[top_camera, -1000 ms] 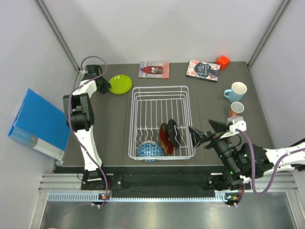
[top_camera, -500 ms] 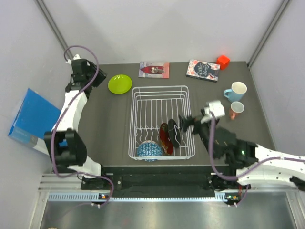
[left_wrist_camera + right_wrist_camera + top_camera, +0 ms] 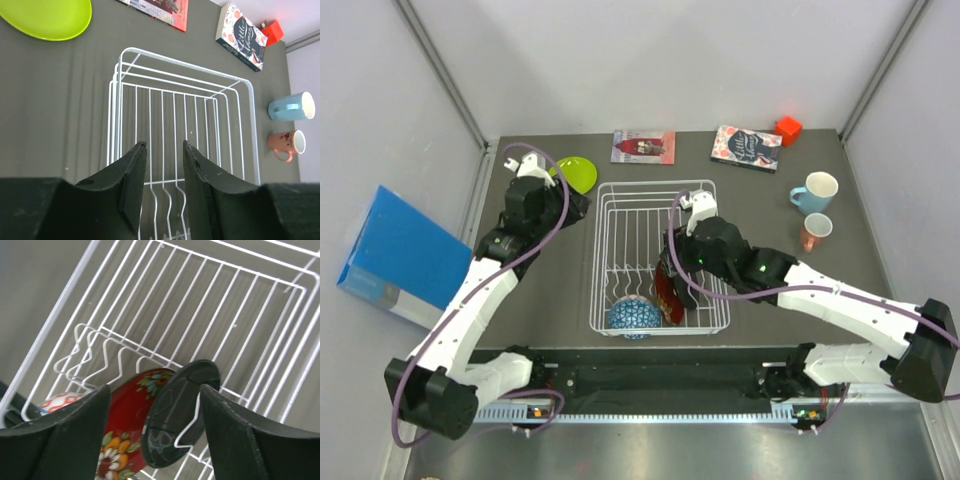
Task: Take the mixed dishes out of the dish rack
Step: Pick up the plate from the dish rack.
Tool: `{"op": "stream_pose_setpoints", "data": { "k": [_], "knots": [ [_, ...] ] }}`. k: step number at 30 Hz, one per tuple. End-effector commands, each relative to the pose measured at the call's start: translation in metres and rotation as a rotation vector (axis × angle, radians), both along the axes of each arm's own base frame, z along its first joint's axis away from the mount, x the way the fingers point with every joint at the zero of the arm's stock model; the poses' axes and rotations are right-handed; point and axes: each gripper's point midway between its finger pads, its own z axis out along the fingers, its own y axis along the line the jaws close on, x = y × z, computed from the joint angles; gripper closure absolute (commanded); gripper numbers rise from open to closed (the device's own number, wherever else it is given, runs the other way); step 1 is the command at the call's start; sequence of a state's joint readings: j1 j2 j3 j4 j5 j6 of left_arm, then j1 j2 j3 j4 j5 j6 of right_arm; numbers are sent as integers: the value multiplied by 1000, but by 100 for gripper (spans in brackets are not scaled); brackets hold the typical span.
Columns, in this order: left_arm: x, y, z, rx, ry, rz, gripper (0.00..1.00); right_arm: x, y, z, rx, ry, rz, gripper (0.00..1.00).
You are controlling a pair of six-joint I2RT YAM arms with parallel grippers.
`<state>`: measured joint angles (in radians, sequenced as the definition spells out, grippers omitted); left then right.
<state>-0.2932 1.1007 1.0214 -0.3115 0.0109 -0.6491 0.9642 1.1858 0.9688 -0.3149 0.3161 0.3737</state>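
Right gripper (image 3: 152,390) spread astride black plate (image 3: 175,405) in dish rack (image 3: 655,183); left gripper (image 3: 163,145) spread, empty | we'd pinch its stiff, slick rim

A lab test cell — bare grey panels (image 3: 670,60), aluminium framing (image 3: 441,70).

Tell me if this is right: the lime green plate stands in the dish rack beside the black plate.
Not right. The lime green plate lies on the table outside the dish rack, off its far left corner, as the top external view shows. The black plate is in the rack.
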Motion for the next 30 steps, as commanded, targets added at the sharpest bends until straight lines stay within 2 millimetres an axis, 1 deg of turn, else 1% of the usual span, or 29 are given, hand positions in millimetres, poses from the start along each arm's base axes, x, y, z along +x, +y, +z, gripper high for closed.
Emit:
{"op": "stream_pose_setpoints", "data": {
  "k": [1, 2, 5, 9, 14, 15, 16, 18, 19, 21, 22, 26, 27, 29, 30],
  "knots": [
    [-12, 10, 10, 44, -64, 14, 60, -10, 18, 11, 118, 27, 47, 31],
    [-13, 10, 9, 45, -64, 12, 60, -13, 18, 4, 111, 37, 52, 32],
    [-15, 10, 3, 52, -57, 6, 60, -19, 20, -3, 112, 52, 55, 37],
    [-14, 7, -6, 46, -36, -4, 60, -21, 19, -13, 83, 69, 38, 43],
    [-15, 7, -11, 44, -29, -5, 60, -25, 16, -24, 58, 67, 25, 45],
    [-15, 8, -11, 46, -31, -2, 60, -26, 16, -27, 54, 73, 24, 47],
    [-15, 9, -12, 49, -31, 0, 60, -27, 14, -35, 39, 82, 21, 47],
    [-16, 9, -15, 51, -23, 2, 60, -28, 14, -42, 29, 91, 16, 48],
    [-16, 9, -16, 52, -20, 1, 60, -29, 12, -50, 20, 101, 11, 48],
    [-16, 9, -18, 53, -17, 1, 61, -29, 13, -53, 23, 102, 7, 48],
    [-16, 9, -20, 56, -13, 2, 61, -30, 10, -60, 15, 109, 1, 49],
    [-16, 8, -23, 53, -5, -1, 61, -31, 12, -70, 4, 121, 4, 50],
    [-15, 8, -25, 53, 2, 2, 61, -32, 12, -74, -3, 127, 6, 51],
    [-16, 7, -27, 53, 7, -3, 61, -32, 15, -74, 0, 125, 11, 54],
    [-15, 7, -26, 54, 5, -3, 61, -32, 16, -74, 0, 123, 16, 58]
  ]
}}
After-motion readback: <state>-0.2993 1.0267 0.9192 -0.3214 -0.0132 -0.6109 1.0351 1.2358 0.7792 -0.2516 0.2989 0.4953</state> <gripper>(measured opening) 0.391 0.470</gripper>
